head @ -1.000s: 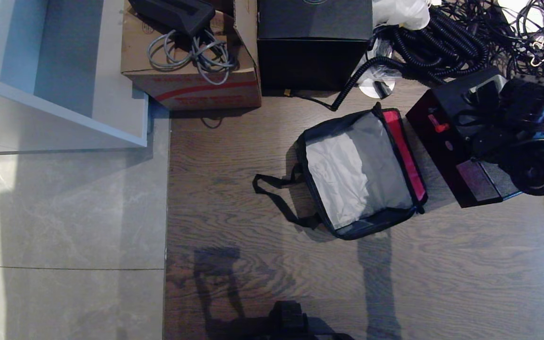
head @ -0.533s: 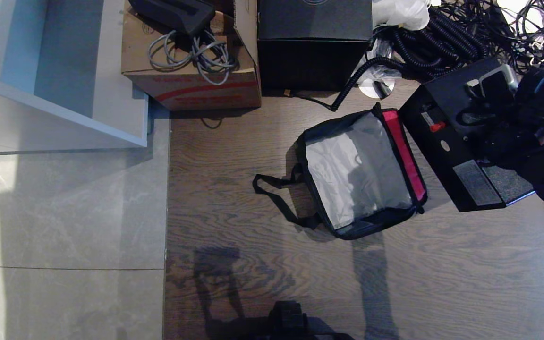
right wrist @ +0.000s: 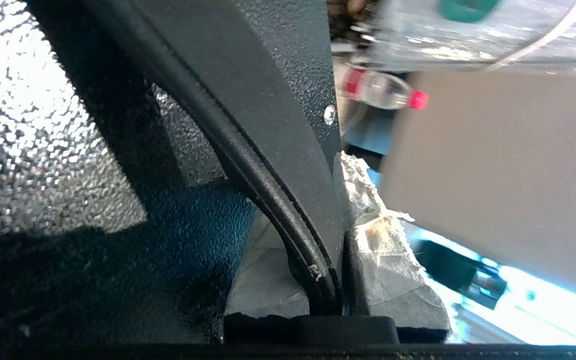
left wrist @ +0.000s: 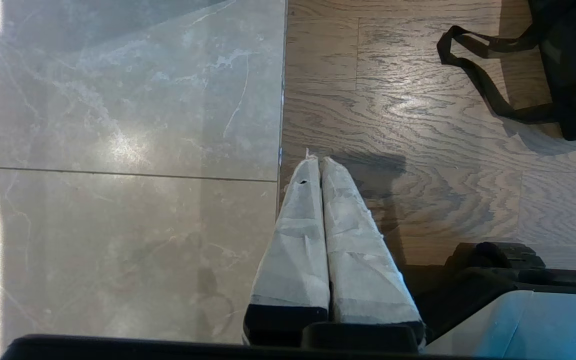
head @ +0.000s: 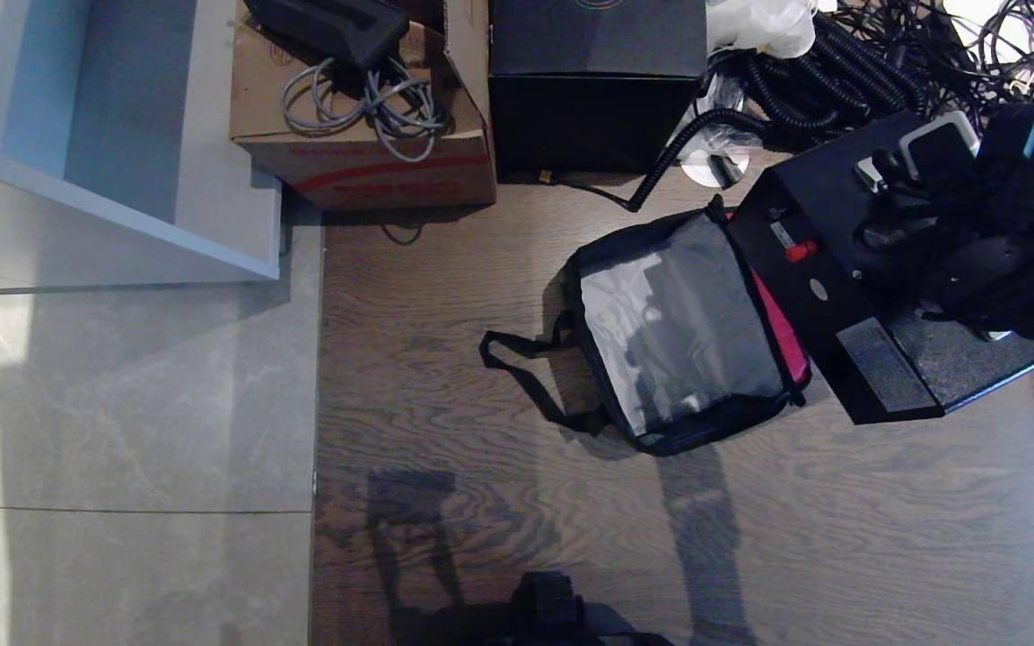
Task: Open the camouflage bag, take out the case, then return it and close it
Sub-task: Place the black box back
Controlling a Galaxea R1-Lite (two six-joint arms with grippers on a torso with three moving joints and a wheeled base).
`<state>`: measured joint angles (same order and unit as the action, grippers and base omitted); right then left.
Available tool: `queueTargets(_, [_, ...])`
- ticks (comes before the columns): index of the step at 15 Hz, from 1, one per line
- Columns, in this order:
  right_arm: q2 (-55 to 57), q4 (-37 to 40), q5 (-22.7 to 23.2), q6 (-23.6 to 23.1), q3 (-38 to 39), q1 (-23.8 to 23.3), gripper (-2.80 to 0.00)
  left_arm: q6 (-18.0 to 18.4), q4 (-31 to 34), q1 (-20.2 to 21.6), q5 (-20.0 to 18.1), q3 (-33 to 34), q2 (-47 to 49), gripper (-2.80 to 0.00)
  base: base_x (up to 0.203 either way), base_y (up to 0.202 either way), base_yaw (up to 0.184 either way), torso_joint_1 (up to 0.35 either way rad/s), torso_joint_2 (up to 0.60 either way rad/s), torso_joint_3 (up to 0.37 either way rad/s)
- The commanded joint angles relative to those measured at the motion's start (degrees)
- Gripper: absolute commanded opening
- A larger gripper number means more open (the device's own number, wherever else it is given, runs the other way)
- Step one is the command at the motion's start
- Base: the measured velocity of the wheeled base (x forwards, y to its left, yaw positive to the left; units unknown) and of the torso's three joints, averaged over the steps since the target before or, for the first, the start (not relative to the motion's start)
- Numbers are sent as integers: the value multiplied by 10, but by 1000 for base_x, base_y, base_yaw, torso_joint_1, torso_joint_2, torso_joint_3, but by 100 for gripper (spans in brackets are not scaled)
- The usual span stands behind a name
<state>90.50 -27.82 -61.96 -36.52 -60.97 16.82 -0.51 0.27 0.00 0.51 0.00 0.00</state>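
The left gripper hangs parked low over the floor, beside the seam where grey tile meets wood, its wrapped fingers pressed together on nothing.

Further out, on the wood, the bag lies open on its back: the grey inside is bare, the red flap lining is folded out along its right edge, and the strap trails off to the left.

To the right of the bag, the right gripper is clamped on the case's handle; the wrist view shows the black bar pinched between the two wrapped fingers, with the speckled case body close behind it. The case hangs from that grip, tilted.

Over the last second the case has swung left and toward the bag. A second ago it stood clear of the bag's right side; now its near corner overlaps the red lining, and its shadow falls across the grey inside. So the case is out, and I judge this to be the return leg, with the case about to go back in. The bag is soft and its mouth only a little larger than the case, so the leading corner could catch the lining or rim and drag the bag.

Beyond, against the far edge, stand a cardboard box, a black cube box and a tangle of cables.
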Motion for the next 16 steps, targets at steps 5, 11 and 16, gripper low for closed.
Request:
queueTargets(5, [-25,57,-2,33,-26,62,-280,0,0,0,0,0,-1,-280,0,0,0,0,0,0])
queueTargets(11, [22,71,-17,97,-50,124,-280,0,0,0,0,0,-1,-280,0,0,0,0,0,0])
queueTargets(16, [56,121,-18,173,-56,155,-280,0,0,0,0,0,-1,-280,0,0,0,0,0,0])
